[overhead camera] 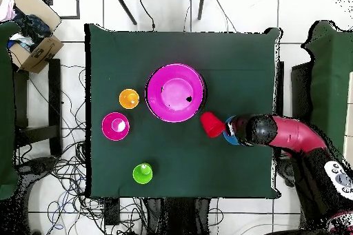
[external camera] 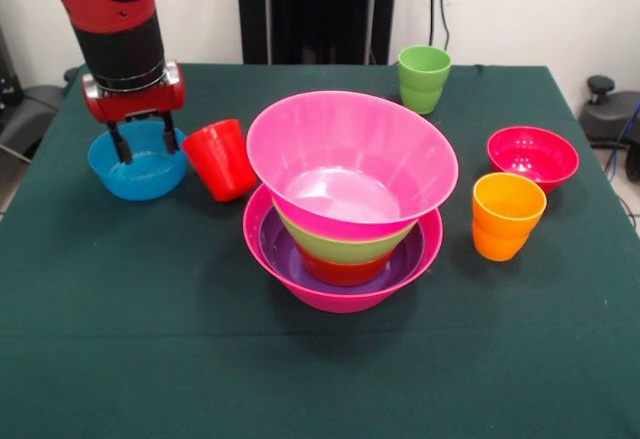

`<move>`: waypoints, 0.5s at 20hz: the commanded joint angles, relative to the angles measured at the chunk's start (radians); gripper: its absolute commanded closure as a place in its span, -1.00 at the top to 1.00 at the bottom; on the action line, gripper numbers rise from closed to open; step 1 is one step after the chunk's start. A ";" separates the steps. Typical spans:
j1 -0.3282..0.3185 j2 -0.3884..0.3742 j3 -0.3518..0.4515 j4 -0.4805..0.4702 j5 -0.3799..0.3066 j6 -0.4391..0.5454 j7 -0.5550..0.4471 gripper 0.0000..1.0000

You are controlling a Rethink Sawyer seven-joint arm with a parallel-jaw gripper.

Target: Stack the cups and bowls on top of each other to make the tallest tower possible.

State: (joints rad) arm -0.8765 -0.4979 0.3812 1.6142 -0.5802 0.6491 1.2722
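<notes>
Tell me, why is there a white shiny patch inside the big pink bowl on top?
Front view: the top pink bowl is glossy, so room light bounces off its bottom as glare. Overhead view: the same bowl shows a pale patch too, and the crimson bowl has one.
</notes>
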 commanded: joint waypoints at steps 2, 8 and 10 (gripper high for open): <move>0.022 0.060 0.003 0.032 -0.030 -0.004 0.006 1.00; 0.026 0.059 0.006 0.018 -0.060 -0.024 -0.021 1.00; 0.029 0.058 0.004 0.017 -0.063 -0.022 -0.023 1.00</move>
State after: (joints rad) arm -0.8764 -0.4872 0.3812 1.6155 -0.5800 0.6491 1.2722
